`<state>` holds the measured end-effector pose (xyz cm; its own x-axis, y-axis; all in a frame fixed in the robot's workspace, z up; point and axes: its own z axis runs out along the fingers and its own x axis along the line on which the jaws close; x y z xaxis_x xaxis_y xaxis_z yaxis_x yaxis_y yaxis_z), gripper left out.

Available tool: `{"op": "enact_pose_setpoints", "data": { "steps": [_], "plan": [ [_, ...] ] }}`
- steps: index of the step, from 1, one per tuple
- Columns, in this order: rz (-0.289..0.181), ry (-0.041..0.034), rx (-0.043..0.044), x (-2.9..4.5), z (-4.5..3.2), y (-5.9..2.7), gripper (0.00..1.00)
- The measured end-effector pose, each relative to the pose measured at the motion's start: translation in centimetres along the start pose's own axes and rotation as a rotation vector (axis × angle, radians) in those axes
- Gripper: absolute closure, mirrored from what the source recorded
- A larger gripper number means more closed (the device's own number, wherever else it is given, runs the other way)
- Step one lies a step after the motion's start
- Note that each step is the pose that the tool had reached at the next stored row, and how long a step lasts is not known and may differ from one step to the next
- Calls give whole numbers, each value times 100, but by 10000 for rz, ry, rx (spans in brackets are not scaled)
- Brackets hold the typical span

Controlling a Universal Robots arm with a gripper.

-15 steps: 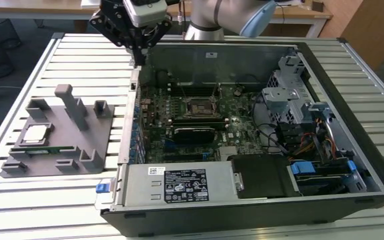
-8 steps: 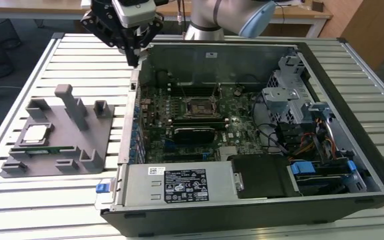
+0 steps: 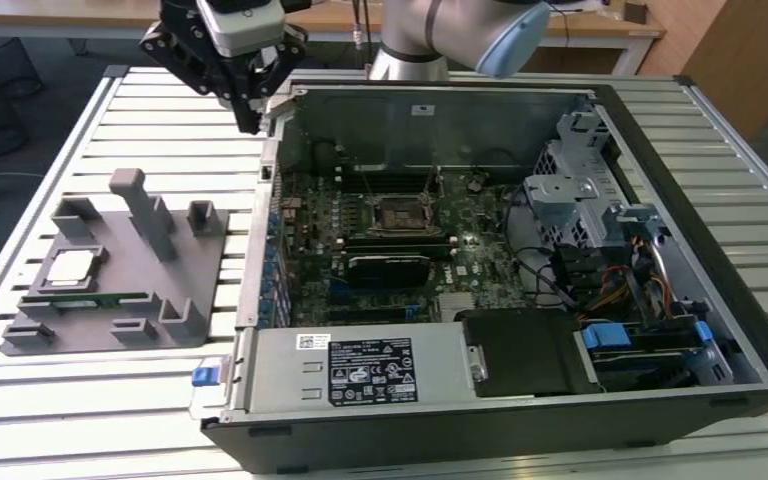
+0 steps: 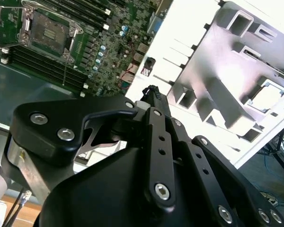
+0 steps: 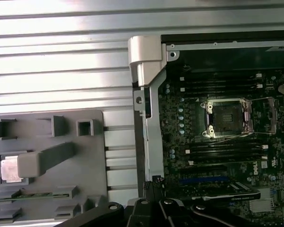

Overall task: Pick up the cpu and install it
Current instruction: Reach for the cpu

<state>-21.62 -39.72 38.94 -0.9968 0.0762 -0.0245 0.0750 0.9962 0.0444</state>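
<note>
The cpu is a small silver square lying flat in a pocket of the grey fixture on the exterior view's left; it also shows in both wrist views. My gripper hangs above the table by the far left corner of the open computer case, well away from the cpu, shut with nothing in it. Its tip points down beside the case wall. The empty cpu socket sits on the motherboard with its frame lifted open.
A green memory stick lies in the fixture just in front of the cpu. Grey posts rise from the fixture. The case wall stands between fixture and motherboard. A power supply and drive cage fill the case's near and right parts.
</note>
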Motion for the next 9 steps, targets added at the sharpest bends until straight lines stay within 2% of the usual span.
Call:
{"op": "enact_pose_setpoints", "data": {
  "steps": [9],
  "plan": [
    [1,1,0,168,5,-8,89]
  ]
}}
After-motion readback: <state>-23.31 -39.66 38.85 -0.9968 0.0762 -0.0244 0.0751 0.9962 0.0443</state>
